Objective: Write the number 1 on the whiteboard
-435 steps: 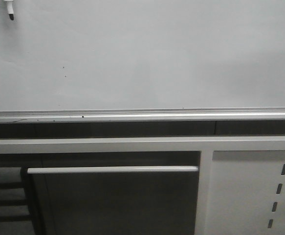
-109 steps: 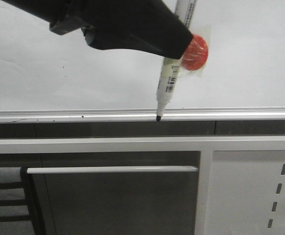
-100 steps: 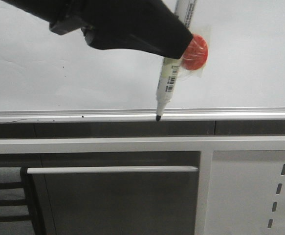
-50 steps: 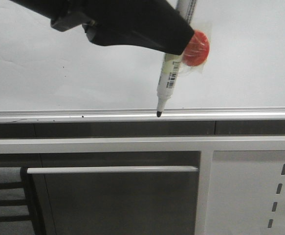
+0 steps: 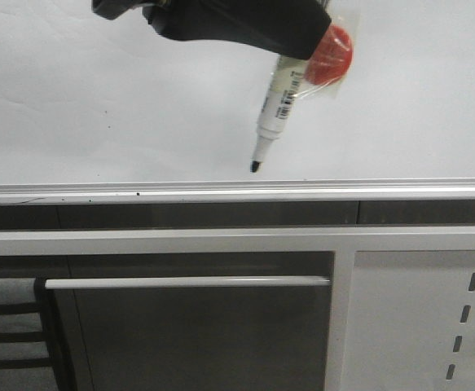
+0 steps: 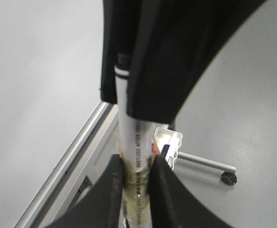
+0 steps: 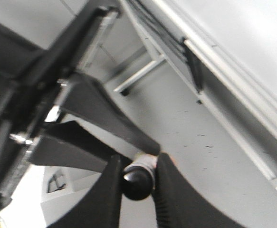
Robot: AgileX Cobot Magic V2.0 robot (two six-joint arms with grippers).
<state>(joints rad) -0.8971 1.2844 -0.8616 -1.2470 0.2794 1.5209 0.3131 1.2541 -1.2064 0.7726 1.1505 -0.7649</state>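
Black gripper (image 5: 290, 45) at the frame's top centre held a white marker (image 5: 271, 110), tilted, its dark tip just above the silver rail (image 5: 237, 194) at mid-frame. Both wrist views showed fingers (image 6: 114, 190) clamped on the marker's barrel; which arm appeared in front I could not tell. An orange-red disc (image 5: 333, 53) sat behind the marker. The whiteboard (image 5: 98, 98) filled the upper half, with no stroke visible. A slotted white panel (image 5: 424, 318) stood lower right.
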